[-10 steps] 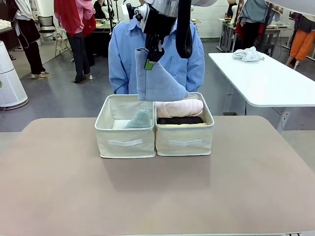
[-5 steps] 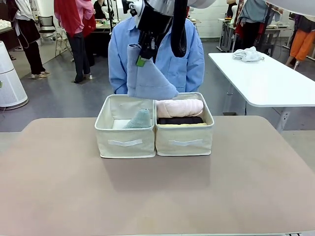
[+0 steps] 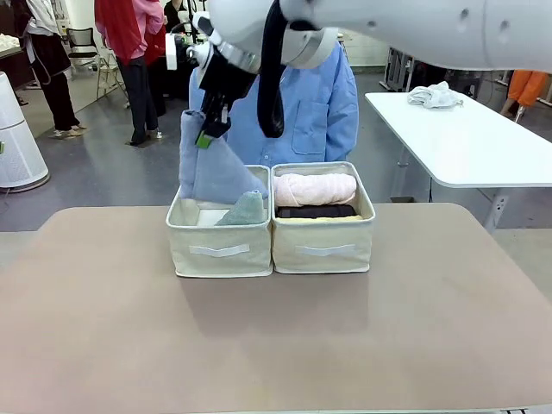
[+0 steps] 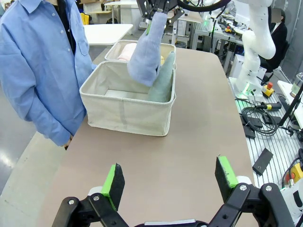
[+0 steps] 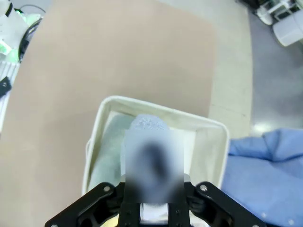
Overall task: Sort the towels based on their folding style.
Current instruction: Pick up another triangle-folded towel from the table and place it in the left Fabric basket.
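My table [image 3: 103, 328] is a bare taupe sheet with a paler edge strip on my side. Behind it lies a grey floor with a white table [image 3: 483, 138] carrying a white rag [image 3: 434, 95], and people stand farther back. A person in a blue shirt [image 3: 315, 112] stands at the far side.

Two beige bins sit touching, side by side. My right claw [image 3: 207, 136] is clamped on the top of the blue cone [image 3: 207, 168], which hangs over the left bin [image 3: 220, 246], its lower end at the rim. The grey-green cone [image 3: 244, 210] leans in that bin's inner corner. In the right bin [image 3: 323, 246] the pink roll [image 3: 315, 189] lies on the dark roll [image 3: 315, 211], with a yellow edge [image 3: 319, 219] just below; the rest there is hidden.

My left claw [image 4: 168, 182] stands wide apart over bare table, holding nothing.

In my right wrist view the cone is a blur that covers my fingers.
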Tool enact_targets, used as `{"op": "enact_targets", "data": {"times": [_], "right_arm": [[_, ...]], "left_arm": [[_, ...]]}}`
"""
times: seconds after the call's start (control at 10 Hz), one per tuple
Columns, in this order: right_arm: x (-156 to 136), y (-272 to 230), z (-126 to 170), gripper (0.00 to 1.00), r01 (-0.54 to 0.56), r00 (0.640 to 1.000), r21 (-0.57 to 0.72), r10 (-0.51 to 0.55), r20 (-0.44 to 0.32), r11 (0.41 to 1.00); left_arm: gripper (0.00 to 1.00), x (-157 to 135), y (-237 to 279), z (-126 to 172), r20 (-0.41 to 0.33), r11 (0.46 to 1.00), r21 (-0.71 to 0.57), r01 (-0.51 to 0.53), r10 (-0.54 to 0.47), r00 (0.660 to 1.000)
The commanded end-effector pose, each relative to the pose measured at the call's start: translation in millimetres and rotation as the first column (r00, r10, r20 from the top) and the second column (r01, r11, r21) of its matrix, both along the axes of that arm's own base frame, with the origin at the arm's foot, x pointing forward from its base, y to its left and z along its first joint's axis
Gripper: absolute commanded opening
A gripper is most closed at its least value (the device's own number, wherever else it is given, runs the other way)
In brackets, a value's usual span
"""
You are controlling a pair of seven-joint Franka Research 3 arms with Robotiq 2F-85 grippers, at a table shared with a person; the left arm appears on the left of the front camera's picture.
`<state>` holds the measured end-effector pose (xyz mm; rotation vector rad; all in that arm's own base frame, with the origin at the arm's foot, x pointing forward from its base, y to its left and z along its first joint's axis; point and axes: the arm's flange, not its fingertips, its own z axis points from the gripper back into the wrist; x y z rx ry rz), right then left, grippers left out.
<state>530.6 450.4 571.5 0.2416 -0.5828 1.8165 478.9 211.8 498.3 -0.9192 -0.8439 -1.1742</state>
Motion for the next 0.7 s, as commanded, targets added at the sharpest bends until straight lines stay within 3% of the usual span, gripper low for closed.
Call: {"op": "enact_targets", "data": {"times": [0.0,0.6], "right_arm": [[13,23,13,0.19,0.001,1.000,-0.016,-0.001,-0.012,1.000],[32,35,-14,0.19,0.031,0.999,-0.137,-0.034,-0.020,0.990]], "left_arm": [[1.00,-1,0,1,0.002,1.000,0.007,-0.009,0.009,1.000],[1.00,-1,0,1,0.002,1.000,0.007,-0.009,0.009,1.000]]}}
